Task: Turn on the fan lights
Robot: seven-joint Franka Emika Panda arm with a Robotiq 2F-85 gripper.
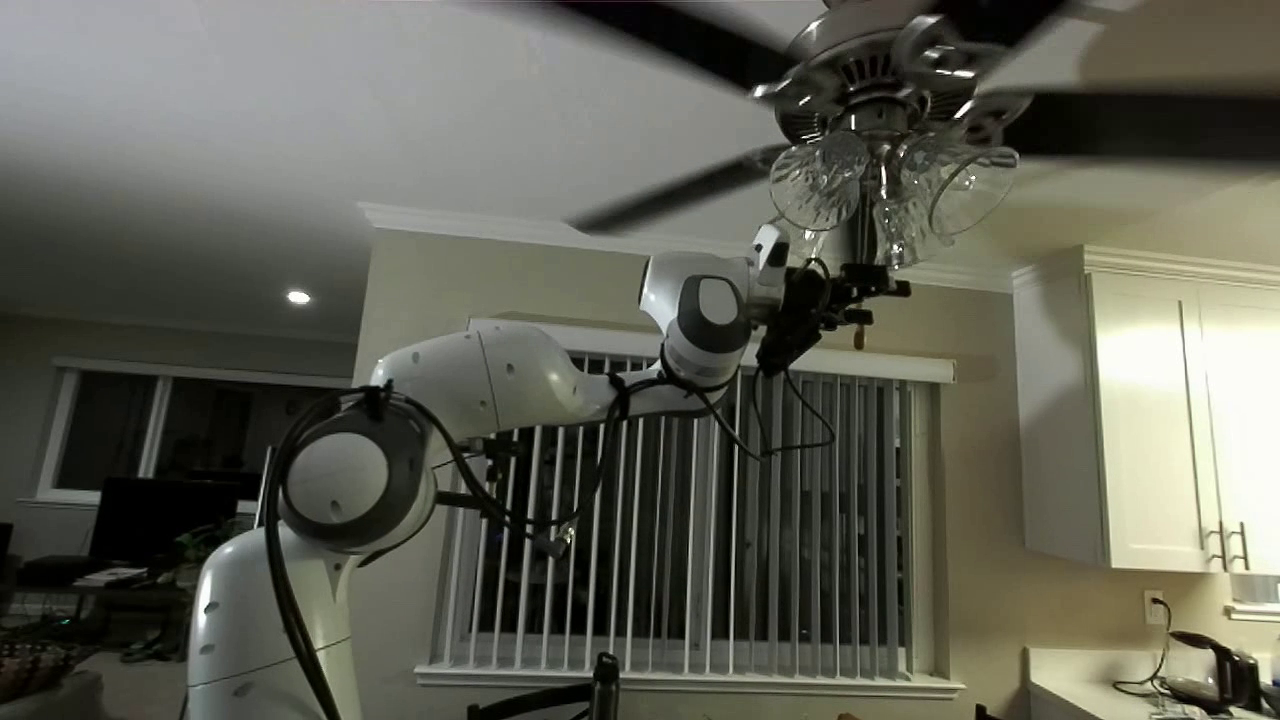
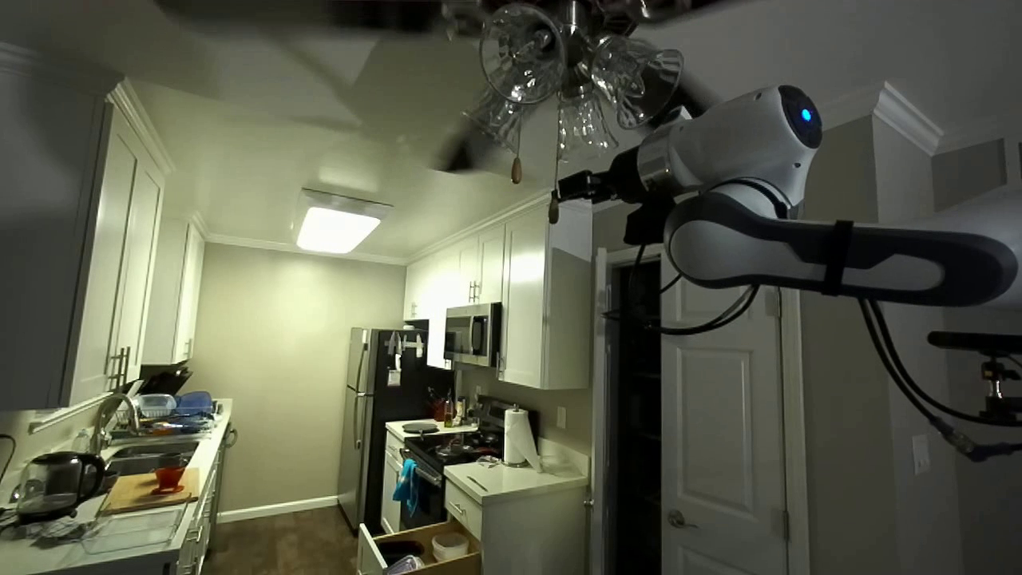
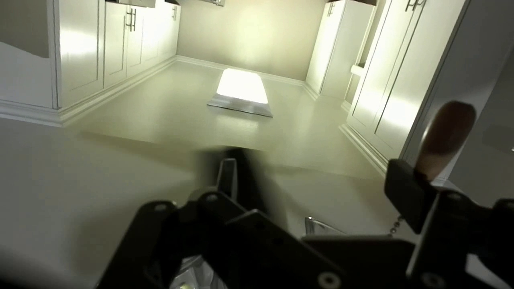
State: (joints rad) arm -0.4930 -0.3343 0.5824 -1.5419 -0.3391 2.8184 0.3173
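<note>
The fan lights hang as clear, bell-shaped glass shades on a metal hub in both exterior views (image 1: 818, 180) (image 2: 523, 60); no glow shows in them. Part of a shade also shows low in the wrist view (image 3: 196, 275). Two pull chains with wooden handles hang below, a nearer handle (image 2: 554, 208) and another handle (image 2: 516, 170). My gripper (image 2: 568, 188) is beside the nearer one, just below the shades (image 1: 885, 302). In the wrist view the gripper (image 3: 319, 186) is open, its fingers wide apart. A wooden handle (image 3: 445, 138) and chain (image 3: 395, 226) are partly hidden by the right finger; I cannot tell whether they touch.
Long dark fan blades (image 1: 1150, 125), blurred, are above and around the shades. The ceiling and a lit kitchen ceiling light (image 2: 335, 230) lie beyond. White cabinets (image 1: 1150, 420) and a window with vertical blinds (image 1: 690, 520) are behind the arm.
</note>
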